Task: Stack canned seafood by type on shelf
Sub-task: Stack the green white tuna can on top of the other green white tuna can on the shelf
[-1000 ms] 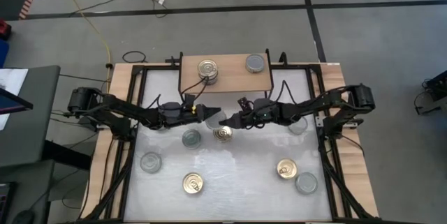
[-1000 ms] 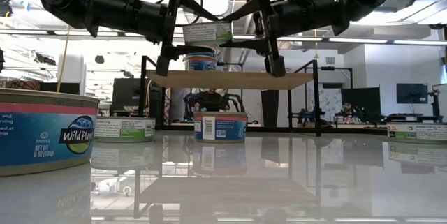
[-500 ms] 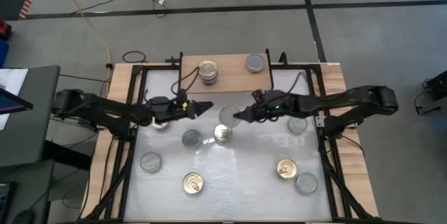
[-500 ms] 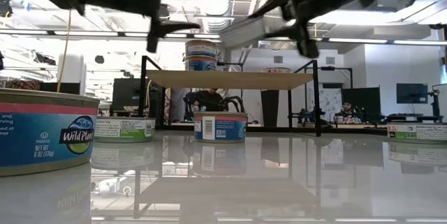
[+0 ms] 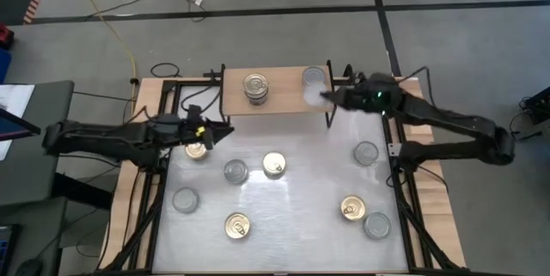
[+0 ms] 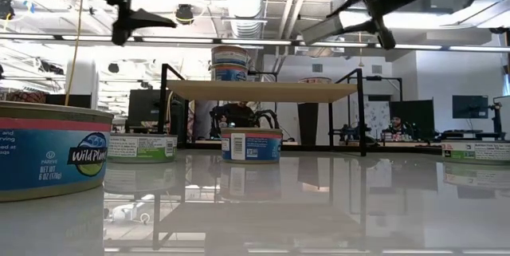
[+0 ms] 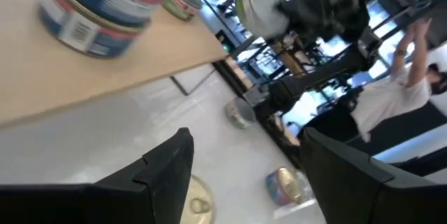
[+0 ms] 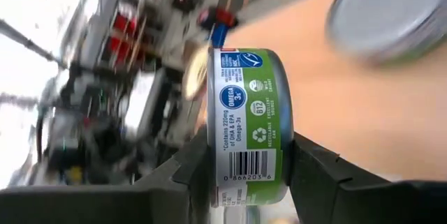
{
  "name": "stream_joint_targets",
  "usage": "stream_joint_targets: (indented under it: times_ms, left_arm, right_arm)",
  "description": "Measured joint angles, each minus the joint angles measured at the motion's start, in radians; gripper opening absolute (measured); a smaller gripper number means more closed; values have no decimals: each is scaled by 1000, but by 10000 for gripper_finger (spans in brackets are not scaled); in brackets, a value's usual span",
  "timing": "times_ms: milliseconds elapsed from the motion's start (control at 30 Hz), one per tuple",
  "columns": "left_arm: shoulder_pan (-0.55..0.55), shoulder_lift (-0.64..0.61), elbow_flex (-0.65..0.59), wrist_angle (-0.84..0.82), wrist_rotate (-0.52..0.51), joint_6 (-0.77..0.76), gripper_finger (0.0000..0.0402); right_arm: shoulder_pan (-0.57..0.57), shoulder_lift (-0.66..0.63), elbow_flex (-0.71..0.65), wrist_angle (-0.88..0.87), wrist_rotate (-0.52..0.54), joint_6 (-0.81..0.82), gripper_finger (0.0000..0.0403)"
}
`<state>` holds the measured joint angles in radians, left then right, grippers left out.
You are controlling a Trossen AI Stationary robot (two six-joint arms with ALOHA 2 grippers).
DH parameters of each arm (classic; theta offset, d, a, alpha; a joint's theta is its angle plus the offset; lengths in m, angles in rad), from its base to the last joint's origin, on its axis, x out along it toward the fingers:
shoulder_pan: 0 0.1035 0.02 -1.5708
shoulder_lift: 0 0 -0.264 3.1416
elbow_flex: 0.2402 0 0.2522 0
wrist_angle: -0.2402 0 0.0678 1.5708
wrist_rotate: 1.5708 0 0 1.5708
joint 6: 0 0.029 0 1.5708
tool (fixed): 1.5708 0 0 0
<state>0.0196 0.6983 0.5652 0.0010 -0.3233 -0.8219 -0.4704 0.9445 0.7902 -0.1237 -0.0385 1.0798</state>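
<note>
My right gripper is clamping a green-labelled round silver-lidded tin; I'm seeing the matching grey-lidded tin lying at its twelve o'clock on the light-wood shelf; my left gripper, half-spread and empty, is waiting farther off.

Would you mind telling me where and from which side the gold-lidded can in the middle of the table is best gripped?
Grip the gold-lidded can across its round side wall, coming straight down from above. It stands upright with its flat lid facing up, and it is short, so a side approach would likely scrape the table. A silver-lidded can sits close on its left, so set the jaws along the front-back line, clear of it.
</note>
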Motion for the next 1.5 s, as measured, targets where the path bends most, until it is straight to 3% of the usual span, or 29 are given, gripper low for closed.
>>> stream_joint_targets:
  times_ms: [200, 400, 700, 833, 1500]
  left_arm:
    - [0, -118, 0, -151, -5, 75, 251]
    - [0, -175, 0, -179, -5, 191, 251]
    - [0, -197, 0, -210, -5, 239, 251]
    - [0, -197, 0, -247, -5, 238, 251]
    - [0, -197, 0, -258, -5, 236, 251]
  right_arm:
    - [-191, 52, 0, 43, -107, 27, 176]
    - [-270, 175, 17, 166, -149, 52, 175]
    - [-312, 332, 115, 161, -153, 16, 182]
    - [-312, 369, 172, 78, -150, -19, 181]
    - [-298, 384, 187, 27, -146, -45, 187]
